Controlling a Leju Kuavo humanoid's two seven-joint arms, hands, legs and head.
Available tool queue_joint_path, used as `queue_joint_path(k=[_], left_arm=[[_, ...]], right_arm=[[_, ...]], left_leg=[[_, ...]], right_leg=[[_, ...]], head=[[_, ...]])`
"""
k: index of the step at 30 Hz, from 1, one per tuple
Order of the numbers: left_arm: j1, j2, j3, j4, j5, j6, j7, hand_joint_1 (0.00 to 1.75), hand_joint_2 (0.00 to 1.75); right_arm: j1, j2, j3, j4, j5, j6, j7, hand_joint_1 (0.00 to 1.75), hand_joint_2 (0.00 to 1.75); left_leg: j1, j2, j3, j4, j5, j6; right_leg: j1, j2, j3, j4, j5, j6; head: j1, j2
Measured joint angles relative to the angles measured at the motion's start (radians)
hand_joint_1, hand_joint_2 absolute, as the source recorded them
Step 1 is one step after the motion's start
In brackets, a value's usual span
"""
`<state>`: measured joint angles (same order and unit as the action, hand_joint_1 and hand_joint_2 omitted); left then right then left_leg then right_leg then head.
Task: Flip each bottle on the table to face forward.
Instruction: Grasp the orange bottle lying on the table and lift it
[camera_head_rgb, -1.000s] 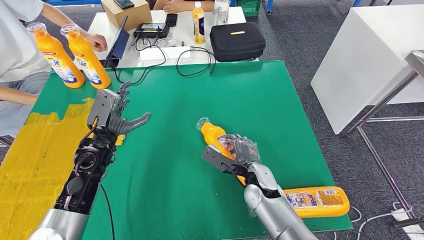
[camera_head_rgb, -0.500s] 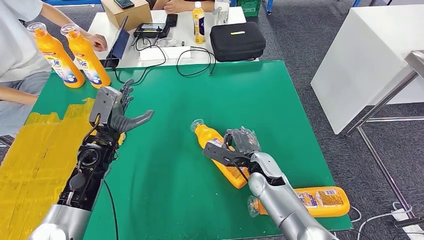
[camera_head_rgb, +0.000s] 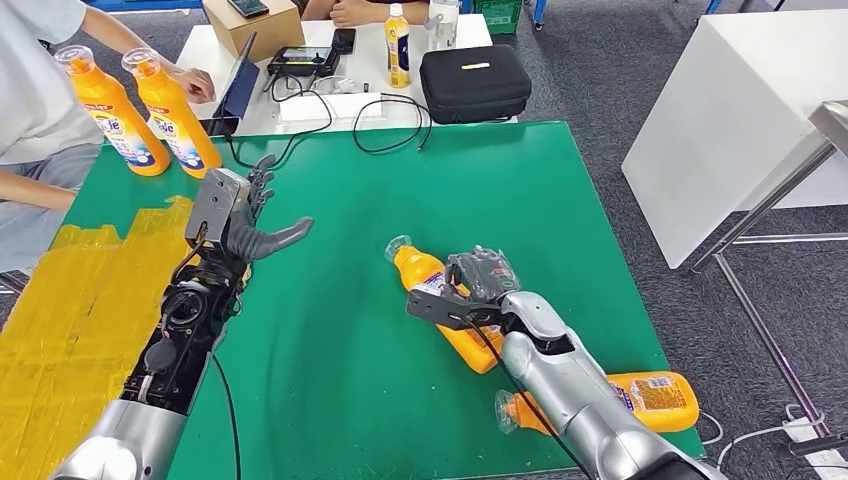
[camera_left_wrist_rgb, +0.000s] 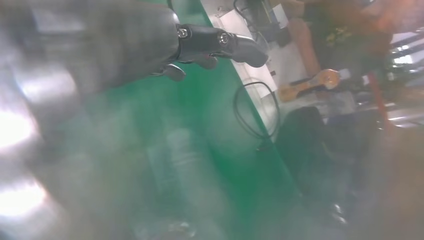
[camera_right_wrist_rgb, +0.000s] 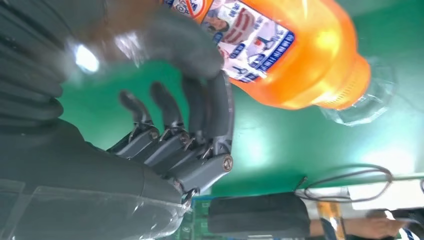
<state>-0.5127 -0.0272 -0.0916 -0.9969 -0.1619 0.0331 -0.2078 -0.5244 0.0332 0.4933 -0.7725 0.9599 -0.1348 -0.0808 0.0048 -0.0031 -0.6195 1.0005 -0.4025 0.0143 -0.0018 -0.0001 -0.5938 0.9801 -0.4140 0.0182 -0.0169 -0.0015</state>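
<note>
Turning the lying bottle over

The right robot hand (camera_head_rgb: 478, 290) clasps the orange bottle (camera_head_rgb: 440, 305) lying mid-table (camera_head_rgb: 330, 400); next it likely needs rolling label-forward. The left robot hand (camera_head_rgb: 240, 215) hovers, fingers spread.

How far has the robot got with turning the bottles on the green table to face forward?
Done, it seems: two bottles stand upright at the table's far left corner. In hand: the right hand grips a lying orange bottle, its label showing in the right wrist view. Left: another bottle lies at the near right edge. The left hand holds nothing.
</note>
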Motion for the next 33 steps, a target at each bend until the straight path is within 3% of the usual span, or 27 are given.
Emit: queue_joint_path(k=[5,11,18,33], left_arm=[[0.006,0.0,-0.001,0.003,0.006,0.01,0.002,0.0,1.75],[0.048,0.007,-0.001,-0.004,0.008,0.028,0.008,0.0,1.75],[0.066,0.014,-0.001,-0.011,0.009,0.031,0.007,0.0,1.75],[0.157,0.045,0.0,-0.07,0.031,0.077,0.002,0.0,1.75]], right_arm=[[0.016,0.012,-0.006,-0.015,-0.068,-0.051,0.017,0.0,1.75],[0.144,0.053,-0.061,-0.203,-0.329,-0.034,0.01,0.0,1.75],[0.205,0.065,-0.087,-0.316,-0.396,-0.018,0.001,0.0,1.75],[0.415,0.083,-0.096,-0.551,-0.769,-0.043,-0.025,0.0,1.75]], left_leg=[[0.0,0.0,0.0,0.0,0.0,0.0],[0.0,0.0,-0.002,0.0,-0.001,0.0],[0.0,0.0,-0.002,0.0,-0.001,0.0],[0.0,0.0,-0.003,-0.001,-0.003,-0.002]], right_leg=[[0.0,0.0,0.0,0.0,0.0,0.0],[0.0,0.0,-0.001,0.0,0.0,0.0],[0.0,0.0,-0.002,0.0,0.0,0.0],[0.0,0.0,-0.003,0.0,-0.002,-0.001]], head=[[0.0,0.0],[0.0,0.0],[0.0,0.0],[0.001,0.0]])
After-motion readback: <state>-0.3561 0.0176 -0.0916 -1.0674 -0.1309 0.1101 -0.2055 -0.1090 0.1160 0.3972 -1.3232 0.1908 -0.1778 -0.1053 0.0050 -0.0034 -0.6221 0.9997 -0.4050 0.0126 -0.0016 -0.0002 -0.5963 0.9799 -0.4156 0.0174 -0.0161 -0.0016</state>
